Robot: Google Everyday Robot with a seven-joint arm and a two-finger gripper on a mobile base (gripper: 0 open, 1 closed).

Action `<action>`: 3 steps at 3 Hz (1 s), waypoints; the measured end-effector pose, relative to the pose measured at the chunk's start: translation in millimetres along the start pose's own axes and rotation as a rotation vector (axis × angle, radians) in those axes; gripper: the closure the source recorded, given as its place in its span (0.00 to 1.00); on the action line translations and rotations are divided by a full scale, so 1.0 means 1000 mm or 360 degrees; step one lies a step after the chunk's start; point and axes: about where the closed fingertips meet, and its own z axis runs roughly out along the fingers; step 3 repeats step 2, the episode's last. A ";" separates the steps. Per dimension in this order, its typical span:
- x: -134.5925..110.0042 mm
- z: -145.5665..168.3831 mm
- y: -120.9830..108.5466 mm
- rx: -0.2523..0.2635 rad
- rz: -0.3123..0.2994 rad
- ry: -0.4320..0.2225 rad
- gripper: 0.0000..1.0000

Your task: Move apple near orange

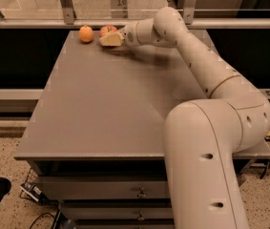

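The orange is a small plain orange fruit at the far left corner of the grey table. The red apple with yellowish patches is just to its right, a small gap apart. My gripper reaches across the far edge from the right and is open at the apple. Its cream fingers cover the apple's lower right side. The apple is low, at or just above the tabletop.
My white arm runs from the lower right over the right half of the table. A metal railing with glass stands behind the far edge. Drawers are under the front edge.
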 end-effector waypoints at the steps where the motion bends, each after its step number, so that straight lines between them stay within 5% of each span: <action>1: 0.001 0.003 0.002 -0.0006 0.0001 0.0003 0.00; 3: 0.001 0.003 0.002 -0.0006 0.0001 0.0003 0.00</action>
